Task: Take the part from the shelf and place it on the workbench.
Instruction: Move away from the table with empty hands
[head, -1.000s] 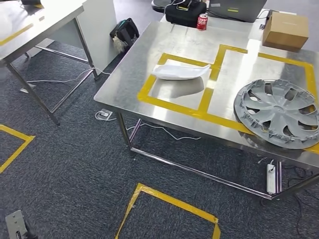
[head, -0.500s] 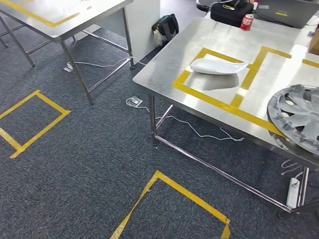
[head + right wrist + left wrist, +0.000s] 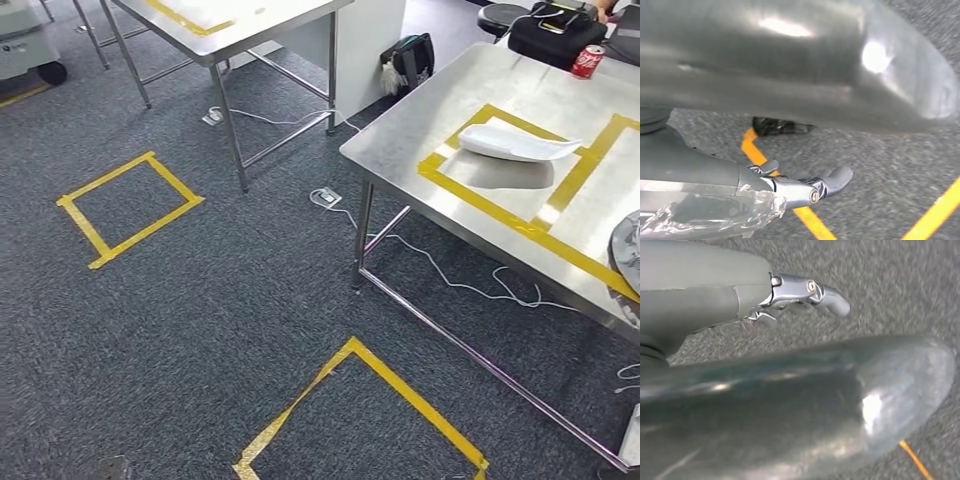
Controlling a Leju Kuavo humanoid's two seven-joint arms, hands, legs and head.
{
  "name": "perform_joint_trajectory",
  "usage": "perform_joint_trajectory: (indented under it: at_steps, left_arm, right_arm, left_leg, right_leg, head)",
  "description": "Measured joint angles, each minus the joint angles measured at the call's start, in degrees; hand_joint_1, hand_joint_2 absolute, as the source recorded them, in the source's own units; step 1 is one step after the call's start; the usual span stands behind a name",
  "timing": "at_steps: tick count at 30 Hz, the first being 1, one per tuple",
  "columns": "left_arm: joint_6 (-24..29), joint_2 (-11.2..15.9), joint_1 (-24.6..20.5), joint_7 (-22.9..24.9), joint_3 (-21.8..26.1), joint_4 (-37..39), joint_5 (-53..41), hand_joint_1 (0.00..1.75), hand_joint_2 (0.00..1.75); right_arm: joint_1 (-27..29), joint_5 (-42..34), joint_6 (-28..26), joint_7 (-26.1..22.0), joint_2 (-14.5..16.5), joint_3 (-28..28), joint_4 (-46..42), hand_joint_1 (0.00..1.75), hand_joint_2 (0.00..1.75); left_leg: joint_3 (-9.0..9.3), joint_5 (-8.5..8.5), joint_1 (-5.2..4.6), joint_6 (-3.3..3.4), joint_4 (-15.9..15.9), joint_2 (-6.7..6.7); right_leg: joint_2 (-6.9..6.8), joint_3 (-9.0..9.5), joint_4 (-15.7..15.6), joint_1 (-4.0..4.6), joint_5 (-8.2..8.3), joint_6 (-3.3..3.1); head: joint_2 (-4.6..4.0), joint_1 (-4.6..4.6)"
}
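A white curved part [image 3: 521,143] lies on the steel workbench [image 3: 407,130], inside a yellow tape rectangle, at the right of the head view. The rim of a grey wheel cover [image 3: 628,250] shows at that bench's right edge. My left hand [image 3: 806,295] hangs over grey carpet with its fingers stretched out and nothing in them. My right hand [image 3: 806,185] also hangs low, fingers extended and holding nothing, above yellow floor tape.
A second steel table [image 3: 249,20] stands at the back left. Two yellow tape squares [image 3: 128,205] [image 3: 362,410] mark the carpet. White cables [image 3: 453,280] run under the workbench. A red can [image 3: 589,62] and a black bag [image 3: 558,20] sit at its far side.
The camera has swung to the left: the workbench slid toward the right edge of the picture, the wheel cover is nearly out of frame, and the second table and a floor square also slid to the right.
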Motion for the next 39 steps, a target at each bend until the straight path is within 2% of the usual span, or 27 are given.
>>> perform_joint_trajectory:
  at_steps: [2, 3, 4, 5, 7, 9, 10, 11, 12, 14, 15, 16, 18, 19, 20, 22, 24, 25, 26, 27, 29, 31, 33, 34, 35, 37, 39]
  left_arm:
    - [-0.4, -0.1, 0.1, -0.8, 0.1, 0.0, 0.8, 0.00, 0.00]
    - [-0.9, -0.2, 0.2, -1.4, 0.2, 0.0, 1.4, 0.00, 0.00]
    - [-1.8, -0.3, 0.3, -2.3, 0.4, 0.0, 2.2, 0.00, 0.00]
    - [-2.8, -0.5, 0.3, -3.2, 0.7, 0.0, 3.0, 0.00, 0.00]
    - [-5.6, -0.8, 0.0, -4.7, 1.5, 0.0, 4.8, 0.00, 0.00]
    - [-8.1, -1.0, -0.3, -5.2, 2.8, 0.0, 6.6, 0.00, 0.00]
    - [-8.9, -1.0, -0.2, -5.1, 3.6, 0.0, 7.3, 0.00, 0.00]
    - [-9.4, -1.0, -0.2, -4.8, 4.3, 0.0, 7.9, 0.00, 0.00]
    - [-9.8, -1.0, -0.1, -4.3, 4.9, 0.0, 8.3, 0.00, 0.00]
    - [-10.1, -1.1, -0.2, -3.2, 6.0, 0.0, 8.5, 0.00, 0.00]
    - [-10.2, -1.1, -0.3, -2.7, 6.4, 0.0, 8.4, 0.00, 0.00]
    - [-10.3, -1.2, -0.3, -2.1, 6.7, 0.0, 8.3, 0.00, 0.00]
    - [-10.3, -1.3, -0.2, -1.1, 7.3, 0.0, 7.6, 0.00, 0.00]
    - [-10.2, -1.4, 0.0, -0.7, 7.5, 0.0, 7.1, 0.00, 0.00]
    - [-10.2, -1.5, 0.1, -0.5, 7.6, 0.0, 6.6, 0.00, 0.00]
    - [-9.9, -1.7, 0.0, -0.4, 7.7, 0.0, 5.5, 0.00, 0.00]
    - [-9.3, -1.9, -0.1, -0.4, 7.7, 0.0, 4.2, 0.00, 0.00]
    - [-8.9, -2.0, 0.0, -0.2, 7.7, 0.0, 3.5, 0.00, 0.00]
    - [-8.5, -2.0, 0.1, 0.1, 7.7, 0.0, 2.9, 0.00, 0.00]
    - [-8.2, -2.0, 0.1, 0.7, 7.7, 0.0, 2.5, 0.00, 0.00]
    - [-7.6, -2.0, 0.1, 2.2, 7.7, 0.0, 2.2, 0.00, 0.00]
    - [-7.2, -1.9, 0.1, 3.2, 7.8, 0.0, 2.8, 0.00, 0.00]
    - [-7.5, -1.9, 0.3, 3.0, 8.4, 0.0, 4.9, 0.00, 0.00]
    - [-7.8, -1.9, 0.4, 2.3, 9.1, 0.0, 6.2, 0.00, 0.00]
    - [-8.2, -1.9, 0.4, 1.3, 9.9, 0.0, 7.5, 0.00, 0.00]
    - [-8.8, -1.9, 0.0, -0.7, 11.5, 0.0, 8.9, 0.00, 0.00]
    - [-9.0, -1.7, -0.5, -2.0, 12.4, -0.1, 8.3, 0.00, 0.00]
  right_arm:
    - [-0.1, -1.8, 1.3, -1.3, 0.0, -0.9, 0.0, 0.00, 0.00]
    - [-0.2, -3.1, 2.2, -2.4, 0.1, -1.5, 0.0, 0.00, 0.00]
    - [-0.3, -4.5, 3.3, -3.7, 0.1, -2.2, -0.1, 0.00, 0.00]
    - [-0.4, -5.8, 4.4, -5.0, 0.2, -2.9, -0.3, 0.00, 0.00]
    - [-0.4, -7.7, 6.4, -7.1, 0.3, -4.2, -0.7, 0.00, 0.00]
    - [-0.4, -8.9, 7.7, -8.3, 0.3, -5.3, -1.2, 0.00, 0.00]
    - [-0.5, -9.3, 8.2, -8.7, 0.3, -5.6, -1.4, 0.00, 0.00]
    - [-0.6, -9.6, 8.6, -9.0, 0.3, -6.0, -1.6, 0.00, 0.00]
    - [-0.7, -9.8, 8.8, -9.1, 0.3, -6.2, -1.8, 0.00, 0.00]
    - [-0.9, -10.0, 9.1, -9.2, 0.4, -6.4, -2.1, 0.00, 0.00]
    - [-0.9, -10.1, 9.1, -9.2, 0.4, -6.5, -2.2, 0.00, 0.00]
    - [-1.0, -10.1, 9.1, -9.2, 0.4, -6.7, -2.3, 0.00, 0.00]
    - [-1.0, -10.1, 9.1, -9.2, 0.4, -7.0, -2.5, 0.00, 0.00]
    - [-1.1, -10.1, 9.0, -9.2, 0.5, -7.1, -2.5, 0.00, 0.00]
    - [-1.1, -10.1, 8.9, -9.1, 0.5, -7.2, -2.5, 0.00, 0.00]
    - [-0.9, -10.1, 8.6, -8.9, 0.5, -7.5, -2.6, 0.00, 0.00]
    - [-0.7, -10.0, 8.1, -8.4, 0.5, -7.7, -2.6, 0.00, 0.00]
    - [-0.6, -9.9, 7.8, -8.0, 0.5, -7.8, -2.6, 0.00, 0.00]
    - [-0.6, -9.8, 7.5, -7.5, 0.5, -7.8, -2.6, 0.00, 0.00]
    - [-0.6, -9.6, 7.2, -7.1, 0.5, -7.8, -2.6, 0.00, 0.00]
    - [-0.7, -9.2, 6.6, -6.2, 0.5, -7.8, -2.6, 0.00, 0.00]
    - [-0.7, -9.0, 6.2, -5.7, 0.5, -7.8, -2.6, 0.00, 0.00]
    - [-0.7, -9.0, 5.9, -5.5, 0.5, -7.8, -2.5, 0.00, 0.00]
    - [-0.8, -8.9, 5.9, -5.5, 0.6, -7.8, -2.5, 0.00, 0.00]
    - [-0.8, -9.0, 5.9, -5.7, 0.6, -7.8, -2.5, 0.00, 0.00]
    - [-0.7, -9.3, 6.4, -6.2, 0.6, -7.8, -2.5, 0.00, 0.00]
    - [-0.7, -10.3, 8.1, -6.9, 0.6, -7.9, -2.5, 0.00, 0.00]
  left_leg:
    - [-0.48, 0.60, 0.18, -0.73, -0.1, -1.05]
    - [-0.76, 0.69, 0.29, -1.03, 0.0, -1.08]
    - [-1.29, 0.15, 0.30, -1.28, 0.7, -0.29]
    - [-2.21, -1.13, 0.25, -1.46, 2.5, 0.91]
    - [-5.20, -5.37, 0.14, -1.71, 9.2, 3.65]
    - [-7.71, -8.24, 0.16, -1.87, 15.7, 4.45]
    - [-7.72, -8.23, 0.16, -1.86, 16.6, 4.58]
    - [-6.62, -7.26, 0.14, -1.80, 15.3, 4.78]
    - [-4.48, -5.62, 0.11, -1.67, 12.0, 5.28]
    - [0.24, -2.81, -0.21, -1.18, 4.1, 8.11]
    - [1.61, -2.10, -0.42, -0.79, 1.4, 9.20]
    - [2.09, -1.91, -0.65, -0.41, 0.2, 9.82]
    - [1.76, -1.64, -0.80, 0.39, -0.1, 8.67]
    - [1.63, -1.44, -0.72, 0.77, -0.2, 8.08]
    - [1.50, -1.20, -0.60, 1.19, -0.4, 7.48]
    - [1.12, -0.74, -0.40, 1.86, -0.5, 6.11]
    - [0.68, -0.40, -0.42, 2.11, -0.4, 4.50]
    - [0.52, -0.26, -0.42, 2.07, -0.4, 3.69]
    - [0.43, -0.12, -0.39, 1.96, -0.4, 2.83]
    - [0.38, 0.01, -0.32, 1.79, -0.4, 1.97]
    - [0.19, 0.25, -0.30, 1.29, -0.2, 0.36]
    - [-0.26, 0.56, -0.34, 0.60, 0.0, -0.94]
    - [-0.76, 1.07, -0.11, -0.24, -0.2, -2.08]
    - [-1.03, 1.02, -0.05, -0.56, -0.1, -1.64]
    - [-1.58, 0.33, -0.06, -0.82, 0.9, -0.45]
    - [-4.12, -3.17, -0.20, -1.11, 6.4, 2.99]
    - [-7.65, -7.00, -0.21, -1.35, 14.3, 4.43]
  right_leg:
    - [-0.59, 0.05, -0.4, 0.18, 0.21, -0.46]
    - [-1.22, 0.01, -0.4, 0.21, 0.46, -0.85]
    - [-1.87, -0.05, -0.4, 0.20, 0.80, -1.31]
    - [-2.60, -0.18, -0.6, 0.15, 1.14, -1.73]
    - [-4.19, -0.63, -0.6, 0.31, 1.59, -2.21]
    - [-5.90, -1.08, -0.6, 0.55, 1.80, -2.28]
    - [-6.70, -1.23, -0.6, 0.61, 1.88, -2.26]
    - [-7.41, -1.32, -0.6, 0.65, 1.93, -2.22]
    - [-8.10, -1.33, -0.6, 0.67, 1.96, -2.16]
    - [-9.29, -1.28, -0.4, 0.88, 1.91, -1.81]
    - [-9.83, -1.27, -0.4, 1.02, 1.90, -1.53]
    - [-10.37, -1.23, -0.4, 1.15, 1.90, -1.21]
    - [-11.35, -1.11, -0.5, 1.15, 1.94, -0.60]
    - [-10.79, -1.26, -0.3, 1.06, 1.58, -0.24]
    - [-9.42, -1.76, 0.8, 0.93, 0.66, 0.07]
    - [-5.70, -4.43, 7.0, 0.73, -3.06, 0.53]
    - [-4.21, -7.83, 14.9, 0.69, -6.47, 0.62]
    - [-4.08, -8.59, 16.6, 0.68, -6.73, 0.63]
    - [-4.01, -8.22, 15.9, 0.63, -5.84, 0.61]
    - [-3.72, -6.64, 12.9, 0.51, -4.03, 0.59]
    - [-1.24, -2.28, 4.3, 0.01, -0.64, 0.67]
    - [0.70, -0.19, -0.2, -0.24, 0.32, 0.51]
    - [-0.15, -0.05, -0.3, -0.02, 0.42, -0.27]
    - [-0.85, 0.01, -0.4, 0.04, 0.65, -0.76]
    - [-1.58, 0.08, -0.5, 0.07, 0.93, -1.22]
    - [-3.25, -0.10, -0.7, 0.18, 1.28, -1.77]
    - [-5.10, -0.32, -0.7, 0.40, 1.32, -1.91]
  head:
    - [0.00, -0.06]
    - [0.00, -0.05]
    - [0.00, -0.17]
    - [0.00, -0.29]
    - [0.00, -0.54]
    - [0.00, -0.56]
    - [0.00, -0.57]
    - [0.00, -0.57]
    - [0.00, -0.58]
    - [0.00, -0.61]
    - [0.00, -0.56]
    - [0.00, -0.55]
    - [0.00, -0.50]
    - [0.00, -0.49]
    - [0.00, -0.43]
    - [0.00, -0.33]
    - [0.00, -0.34]
    - [0.00, -0.33]
    - [0.00, -0.34]
    - [0.00, -0.34]
    - [0.00, -0.35]
    - [0.00, -0.41]
    - [0.00, -0.46]
    - [0.00, -0.49]
    - [0.00, -0.61]
    - [0.00, -0.81]
    - [0.00, -0.88]
